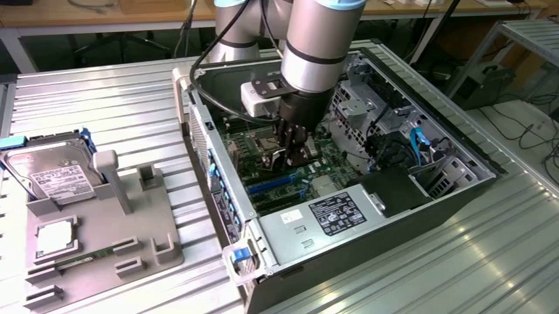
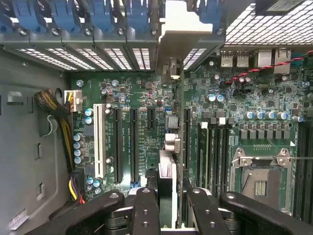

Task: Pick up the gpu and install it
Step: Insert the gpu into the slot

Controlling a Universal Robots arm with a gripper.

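A ribbed metal table [image 1: 114, 98] carries everything. The largest thing on it is an open computer case [image 1: 454, 196], lying on its side in the middle and toward the exterior view's right, its green motherboard [image 1: 262, 157] facing up. In the near corner of the case sits a silver power supply [image 1: 323, 219] with a dark label.

The robot arm [image 1: 306, 52] reaches down from the far side into the case, over the motherboard. On the exterior view's left stands a grey parts holder [image 1: 131, 222]; a silver hard drive [image 1: 52, 173] with a white label stands in its far end, and a narrow green memory stick [image 1: 88, 256] lies in a near slot.

The gripper [image 1: 294, 154] hangs low inside the case. Its fingers [image 2: 146, 210] stand partly closed, pinching the gpu [image 2: 168, 186] by its upper edge. The card hangs on edge between the two black fingers, seen edge-on in the wrist view, with its pale metal bracket [image 2: 176, 44] running along the case's slotted rear wall. The card sits just above the motherboard, between a long black expansion slot [image 2: 133, 147] and the next one beside it. Whether its lower edge already touches a slot cannot be told. A white slot [image 2: 99, 142] lies farther off, near a bundle of yellow and black wires [image 2: 61, 122].
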